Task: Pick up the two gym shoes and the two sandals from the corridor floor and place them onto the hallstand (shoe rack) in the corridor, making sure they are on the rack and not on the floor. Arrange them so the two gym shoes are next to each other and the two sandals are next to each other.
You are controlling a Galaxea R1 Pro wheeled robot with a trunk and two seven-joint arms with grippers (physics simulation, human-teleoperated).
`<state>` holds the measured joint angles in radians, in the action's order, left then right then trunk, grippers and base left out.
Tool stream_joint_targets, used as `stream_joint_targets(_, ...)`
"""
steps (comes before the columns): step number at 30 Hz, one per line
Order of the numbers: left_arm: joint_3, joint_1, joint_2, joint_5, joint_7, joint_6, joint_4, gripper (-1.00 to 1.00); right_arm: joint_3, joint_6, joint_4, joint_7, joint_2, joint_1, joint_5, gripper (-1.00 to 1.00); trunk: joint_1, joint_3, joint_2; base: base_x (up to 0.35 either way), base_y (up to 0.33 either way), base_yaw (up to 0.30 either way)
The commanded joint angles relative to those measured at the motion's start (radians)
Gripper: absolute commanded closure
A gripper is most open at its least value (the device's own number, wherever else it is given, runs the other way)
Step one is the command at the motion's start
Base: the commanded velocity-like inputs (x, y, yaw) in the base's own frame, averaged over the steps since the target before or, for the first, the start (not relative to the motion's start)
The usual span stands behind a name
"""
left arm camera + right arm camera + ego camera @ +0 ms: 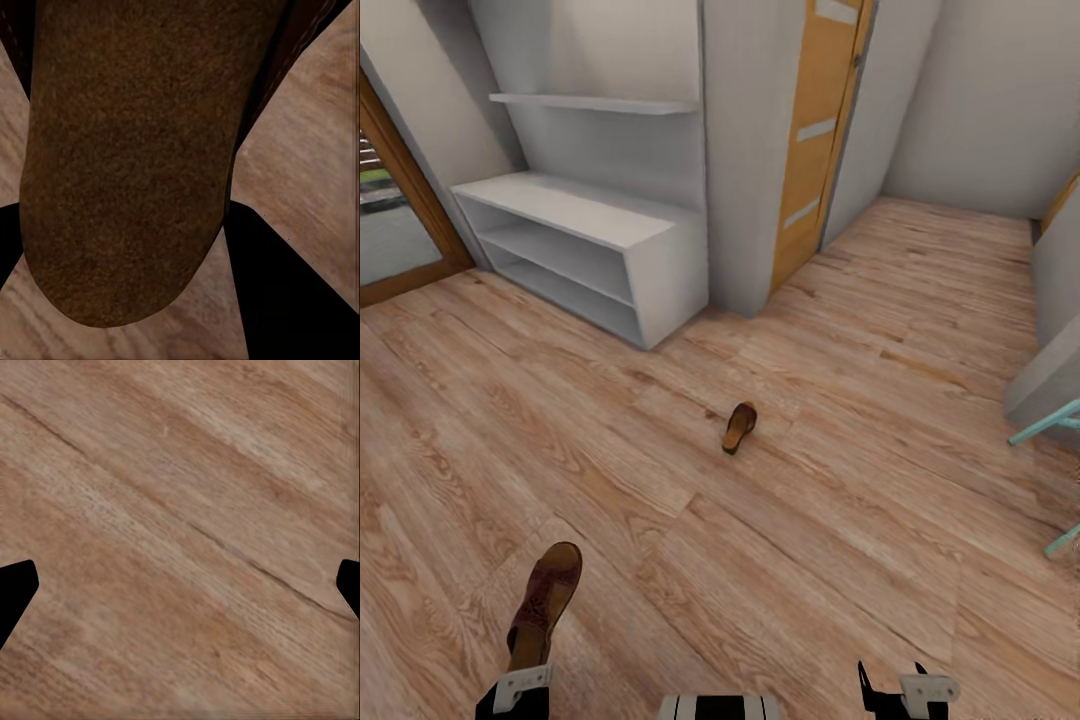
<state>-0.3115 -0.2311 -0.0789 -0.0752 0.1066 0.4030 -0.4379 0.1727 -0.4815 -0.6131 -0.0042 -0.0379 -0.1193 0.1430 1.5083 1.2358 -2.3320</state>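
Observation:
One dark brown sandal (740,425) lies alone on the wood-plank corridor floor (840,520), in the middle of the head view. My left gripper (528,660) is shut on the other sandal (545,598) at the lower left, held above the floor with its toe pointing forward. The left wrist view looks onto that sandal's brown sole (127,165) between the dark fingers (277,300). My right gripper (895,690) hangs open over bare planks, its fingertips (16,585) far apart. The pale grey hallstand (560,205) stands at the far left with bare shelves. The gym shoes are out of view.
A grey wall pillar (745,150) and an orange door (815,130) stand right of the hallstand. Grey furniture (1050,370) and teal legs (1050,425) sit at the right edge. A wood-framed doorway (400,190) opens at far left.

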Motion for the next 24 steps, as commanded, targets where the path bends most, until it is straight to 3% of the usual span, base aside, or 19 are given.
stream_joint_targets(1,-0.009,-0.001,0.001,-0.009,0.009,0.004,0.004,1.00,0.004,-0.003,0.001,0.000,0.001,-0.001,0.010,-1.00,-0.004,-0.004,0.007,0.000,0.000,-0.114)
stream_joint_targets(15,-0.007,-0.001,0.002,-0.007,0.012,0.006,0.009,1.00,0.004,-0.003,0.001,0.000,0.001,-0.001,0.010,-1.00,-0.012,-0.021,0.021,0.005,0.001,-0.016)
stream_joint_targets(24,-0.006,-0.001,0.002,-0.004,0.015,0.007,0.011,1.00,0.004,-0.003,0.001,0.000,0.001,-0.001,0.010,-1.00,-0.012,-0.035,0.021,0.169,0.137,0.000)
